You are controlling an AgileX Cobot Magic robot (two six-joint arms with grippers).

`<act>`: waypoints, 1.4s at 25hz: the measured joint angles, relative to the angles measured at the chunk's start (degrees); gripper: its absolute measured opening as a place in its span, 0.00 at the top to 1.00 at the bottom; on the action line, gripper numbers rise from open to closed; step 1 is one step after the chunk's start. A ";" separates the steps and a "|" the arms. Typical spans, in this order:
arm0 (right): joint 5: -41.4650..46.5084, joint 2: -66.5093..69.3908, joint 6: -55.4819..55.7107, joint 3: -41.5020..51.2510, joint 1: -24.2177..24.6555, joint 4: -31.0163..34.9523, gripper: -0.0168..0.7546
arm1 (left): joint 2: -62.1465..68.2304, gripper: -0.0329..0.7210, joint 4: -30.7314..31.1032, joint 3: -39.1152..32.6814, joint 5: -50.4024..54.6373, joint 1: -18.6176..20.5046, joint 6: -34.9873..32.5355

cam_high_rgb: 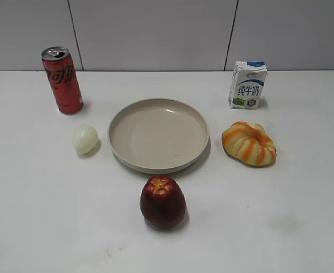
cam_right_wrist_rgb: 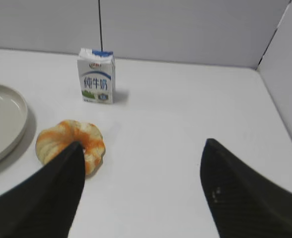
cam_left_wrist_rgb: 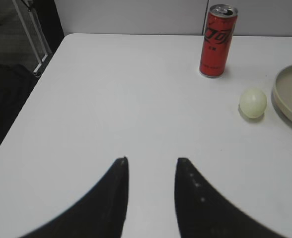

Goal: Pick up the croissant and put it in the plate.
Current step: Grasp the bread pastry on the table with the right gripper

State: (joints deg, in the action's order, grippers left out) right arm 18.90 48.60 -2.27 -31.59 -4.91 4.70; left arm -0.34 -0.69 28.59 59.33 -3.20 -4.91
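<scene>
The right gripper [cam_right_wrist_rgb: 143,148] hangs over the counter [cam_high_rgb: 42,216] with its dark, curved jaws spread wide and nothing between them. The left gripper [cam_left_wrist_rgb: 151,161] hangs low too, its jaws a little apart and holding nothing.

The croissant [cam_high_rgb: 249,143] is a soft, bumpy lump with orange and pale yellow stripes. It sits on the counter at 3 o'clock from the plate [cam_high_rgb: 121,148], near it but not touching. The plate is round, smooth and beige with a raised rim.

A shiny red can [cam_high_rgb: 62,80] stands at 10 o'clock, a pale egg [cam_high_rgb: 85,139] at 9, a dark red apple [cam_high_rgb: 163,202] at 6, and a boxy milk carton [cam_high_rgb: 248,85] at 2.
</scene>
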 joint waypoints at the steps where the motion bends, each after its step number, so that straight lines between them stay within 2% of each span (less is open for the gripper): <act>1: 1.06 4.76 0.00 -2.16 -0.65 0.81 0.20 | 0.00 0.65 0.00 0.00 0.00 0.00 0.00; 7: 10.42 28.95 -0.17 -16.70 -8.77 4.32 0.20 | 0.00 0.65 0.00 0.00 0.00 0.00 0.00; 11: 11.64 41.67 -0.17 -25.15 -14.09 4.56 0.20 | 0.00 0.65 0.00 0.00 0.00 0.00 0.00; 16: 11.56 54.83 -0.17 -33.26 -16.04 4.36 0.21 | 0.00 0.65 0.00 0.00 0.00 0.00 0.00; 23: 10.48 66.58 -0.12 -38.07 -16.04 1.00 0.22 | 0.00 0.65 0.00 0.00 0.00 0.00 0.00; 25: 10.28 67.92 -0.12 -38.38 -16.04 1.00 0.29 | 0.00 0.65 0.00 0.00 0.00 0.00 0.00; 27: 10.22 68.16 -0.12 -38.48 -16.04 1.00 0.44 | 0.00 0.65 0.00 0.00 0.00 0.00 0.00; 30: 10.44 68.09 -0.07 -38.71 -16.04 0.08 0.79 | 0.00 0.65 0.00 0.00 0.00 0.00 0.00; 35: 12.88 64.39 -0.07 -38.77 -16.04 -2.41 0.81 | 0.00 0.65 0.00 0.00 0.00 0.00 0.00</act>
State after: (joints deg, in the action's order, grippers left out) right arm 31.78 112.99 -2.33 -70.36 -20.95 2.29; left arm -0.34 -0.69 28.59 59.33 -3.20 -4.91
